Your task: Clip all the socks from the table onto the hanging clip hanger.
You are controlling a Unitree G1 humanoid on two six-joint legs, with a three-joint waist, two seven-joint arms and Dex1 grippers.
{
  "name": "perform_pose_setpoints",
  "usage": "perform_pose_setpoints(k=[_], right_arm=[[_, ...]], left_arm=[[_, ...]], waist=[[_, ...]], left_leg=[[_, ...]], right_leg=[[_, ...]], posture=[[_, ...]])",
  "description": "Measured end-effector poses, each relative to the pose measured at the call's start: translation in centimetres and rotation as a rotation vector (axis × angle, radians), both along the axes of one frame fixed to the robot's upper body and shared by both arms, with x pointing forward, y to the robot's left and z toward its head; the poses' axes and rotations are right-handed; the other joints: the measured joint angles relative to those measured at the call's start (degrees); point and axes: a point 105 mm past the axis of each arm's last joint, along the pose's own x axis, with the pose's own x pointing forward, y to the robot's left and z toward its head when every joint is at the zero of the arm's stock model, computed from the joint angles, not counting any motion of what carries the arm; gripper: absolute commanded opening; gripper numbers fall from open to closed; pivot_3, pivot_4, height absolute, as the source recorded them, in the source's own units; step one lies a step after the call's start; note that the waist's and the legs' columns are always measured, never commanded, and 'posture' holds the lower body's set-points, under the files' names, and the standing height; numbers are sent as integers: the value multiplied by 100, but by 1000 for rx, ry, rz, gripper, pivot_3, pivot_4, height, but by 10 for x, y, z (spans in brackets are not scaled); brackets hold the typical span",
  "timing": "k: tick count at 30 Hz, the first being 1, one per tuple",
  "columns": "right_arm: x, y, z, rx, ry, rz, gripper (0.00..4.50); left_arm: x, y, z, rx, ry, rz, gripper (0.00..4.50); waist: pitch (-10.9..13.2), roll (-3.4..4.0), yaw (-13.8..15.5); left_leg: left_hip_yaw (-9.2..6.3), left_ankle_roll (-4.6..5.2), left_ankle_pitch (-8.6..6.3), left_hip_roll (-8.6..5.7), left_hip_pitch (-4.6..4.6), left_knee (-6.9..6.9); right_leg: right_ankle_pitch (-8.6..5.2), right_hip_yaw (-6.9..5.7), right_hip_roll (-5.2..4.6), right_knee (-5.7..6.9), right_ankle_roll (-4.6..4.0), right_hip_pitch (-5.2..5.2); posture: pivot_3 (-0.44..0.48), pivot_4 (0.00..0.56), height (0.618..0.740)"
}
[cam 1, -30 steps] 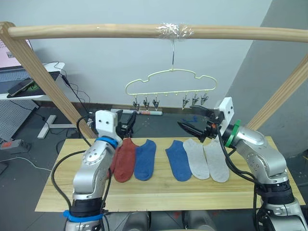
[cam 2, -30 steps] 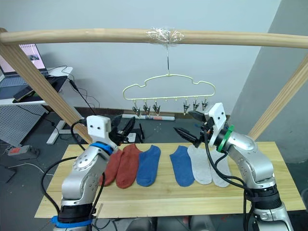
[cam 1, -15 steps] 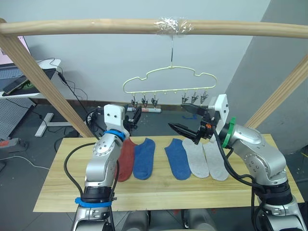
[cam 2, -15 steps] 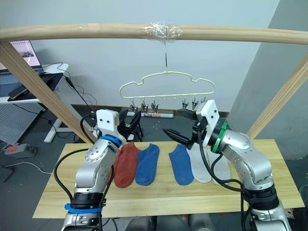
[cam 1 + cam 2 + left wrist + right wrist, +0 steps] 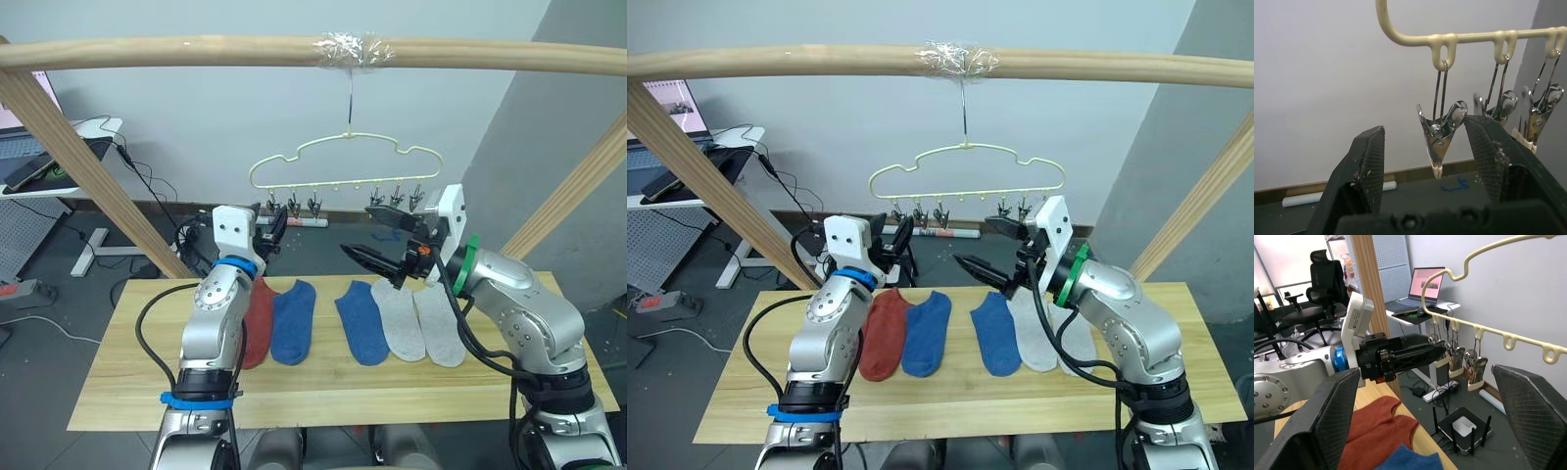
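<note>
- plainly, from the left eye view, the six socks are seen lying in a row on the table (image 5: pixel 323 387): two rust-red socks (image 5: pixel 257 321), two blue socks (image 5: pixel 364 323) and two light grey socks (image 5: pixel 418 325). the clip hanger (image 5: pixel 345 174) is hung by its hook from a wooden pole (image 5: pixel 196 54), well above the socks. the left gripper (image 5: pixel 269 233) is raised near the outer left clips, forearm upright; the right gripper (image 5: pixel 384 240) is held wide apart, pointing leftward below the right-hand clips, elbow bent. nothing is held by either.
- from the right eye view, no sock is yet clipped, so the task is judged barely begun. a risk is judged: the freely hanging hanger could be knocked and set swinging if a finger strikes it.
- from the left wrist view, an end clip (image 5: pixel 1440 139) is framed between the parted fingers (image 5: pixel 1364 166) without being touched; if closed off-centre, the clip could be pushed aside rather than pinched.
- from the right wrist view, the left gripper (image 5: pixel 1415 352) is seen reaching toward the clips (image 5: pixel 1464 363), with red sock fabric below.
</note>
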Motion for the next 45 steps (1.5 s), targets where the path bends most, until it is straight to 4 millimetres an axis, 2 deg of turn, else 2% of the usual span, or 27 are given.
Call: perform_pose_setpoints(k=[11,14,17,20,22,35,37,42,45], right_arm=[[1,-1,1,13,5,-9,4500],[1,0,2,13,6,-13,4500],[-1,1,3,18,7,-8,4500],[-1,1,3,18,6,-8,4500],[-1,1,3,18,7,-8,4500],[-1,0,-2,19,24,-14,4500],[-1,0,-2,19,23,-13,4500],[-1,1,2,20,8,-9,4500],[-1,1,3,20,7,-9,4500]], left_arm=[[2,0,-2,1,3,1,2819],[2,0,-1,1,0,-5,2304],[2,-2,0,2,-8,-21,1351],[1,-2,2,1,-20,-22,585],[1,-2,2,1,-22,-22,339],[2,3,2,58,-23,-3,338],[2,2,2,65,-24,-9,1052],[2,2,1,72,-22,-1,2459],[2,2,1,71,-22,2,2459]], waist=[[14,-1,-33],[29,-2,-34],[47,-2,-36],[63,-4,-35],[72,-5,-35],[85,-5,-34],[85,-4,-34],[87,-5,-33],[87,-5,-33]], left_leg=[[0,0,0,0,-2,0],[0,0,0,0,-2,0],[0,0,0,0,-3,0],[0,0,0,0,-4,0],[-1,0,0,0,-5,0],[-2,0,0,0,-9,0],[-2,0,0,0,-9,0],[-4,0,0,0,-10,0],[-3,0,0,0,-10,0]], right_leg=[[-1,0,0,-1,2,-1],[-1,0,0,-1,2,-1],[-1,0,0,-2,2,-1],[-1,0,0,-2,2,-2],[-1,0,0,-2,2,-3],[-1,-2,-1,-2,2,-6],[-1,-2,-1,-2,2,-6],[-1,-3,-1,-2,2,-6],[-1,-3,-1,-3,2,-6]], posture=[[-116,196,740],[-116,197,740],[-114,196,740],[-110,199,740],[-109,197,740],[-99,195,740],[-99,195,740],[-99,193,740],[-100,193,740]])
